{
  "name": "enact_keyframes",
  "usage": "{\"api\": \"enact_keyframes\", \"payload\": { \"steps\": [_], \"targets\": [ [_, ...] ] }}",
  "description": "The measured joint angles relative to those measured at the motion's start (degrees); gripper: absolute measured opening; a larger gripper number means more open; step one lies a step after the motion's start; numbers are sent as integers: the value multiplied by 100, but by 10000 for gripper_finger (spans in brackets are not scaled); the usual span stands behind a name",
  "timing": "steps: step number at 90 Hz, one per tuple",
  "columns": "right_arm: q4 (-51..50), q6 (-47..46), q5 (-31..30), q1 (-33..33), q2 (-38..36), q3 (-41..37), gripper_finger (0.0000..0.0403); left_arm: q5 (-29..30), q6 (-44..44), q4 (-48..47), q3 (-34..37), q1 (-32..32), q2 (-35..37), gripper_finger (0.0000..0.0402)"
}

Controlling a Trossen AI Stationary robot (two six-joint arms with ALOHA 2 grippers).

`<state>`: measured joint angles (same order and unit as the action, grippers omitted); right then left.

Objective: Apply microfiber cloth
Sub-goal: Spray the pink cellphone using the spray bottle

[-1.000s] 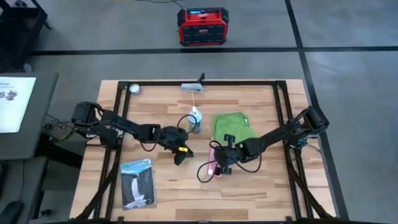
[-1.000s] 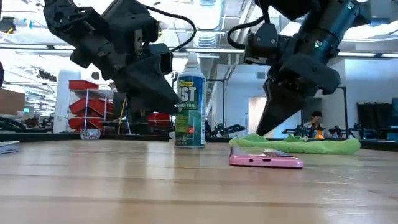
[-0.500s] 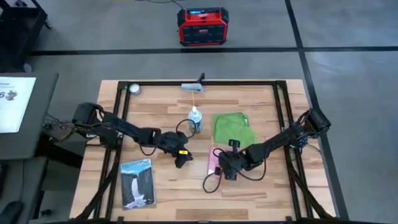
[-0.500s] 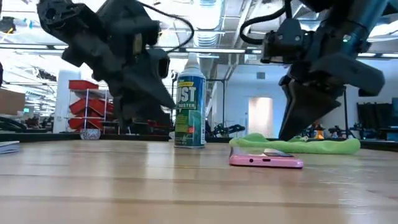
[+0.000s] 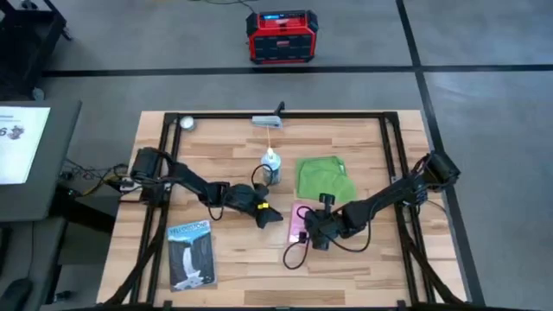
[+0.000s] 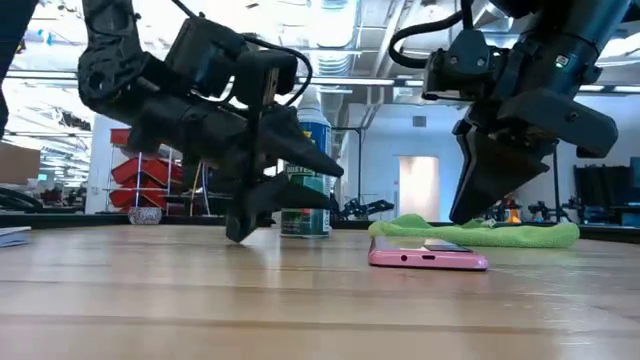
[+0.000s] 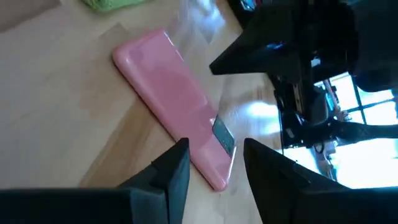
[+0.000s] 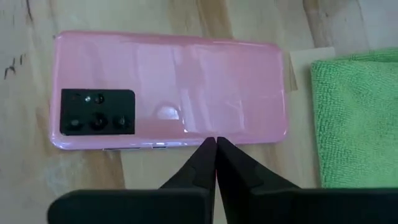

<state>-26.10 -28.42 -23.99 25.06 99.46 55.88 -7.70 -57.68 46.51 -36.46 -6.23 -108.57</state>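
Both grippers low over the desk (image 5: 363, 259), left gripper (image 5: 270, 215) and right gripper (image 5: 318, 233) flanking pink phone (image 5: 299, 223); microfiber cloth (image 5: 324, 178) just beyond.

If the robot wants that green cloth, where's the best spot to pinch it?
Probably the rumpled front edge of the microfiber cloth, the side nearest the pink phone. The cloth lies flat on the table, so pinching from above at a raised fold should catch fabric. The right gripper, shut, sits closest; the left gripper is open by the phone.
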Motion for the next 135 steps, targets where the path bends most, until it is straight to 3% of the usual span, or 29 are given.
{"api": "enact_keyframes", "payload": {
  "steps": [33, 53, 61, 100, 135],
  "targets": [
    [-25, -115, -33, 3, -4, 1, 0, -569, -102, -606, -54, 266, 174, 130],
    [-25, -112, -33, 4, -4, 4, 0, -562, 677, -2882, -841, 272, 627, 130],
    [-11, -112, -31, 4, -7, 4, 0, -407, 988, -3324, -1256, 241, 728, 130],
    [67, -113, -138, -2, -6, 7, 0, -202, 890, -4297, -1481, 209, 706, 130],
    [36, -226, 71, 15, 557, 24, 0, 64, 1098, -4182, -1481, 170, 708, 130]
  ]
}}
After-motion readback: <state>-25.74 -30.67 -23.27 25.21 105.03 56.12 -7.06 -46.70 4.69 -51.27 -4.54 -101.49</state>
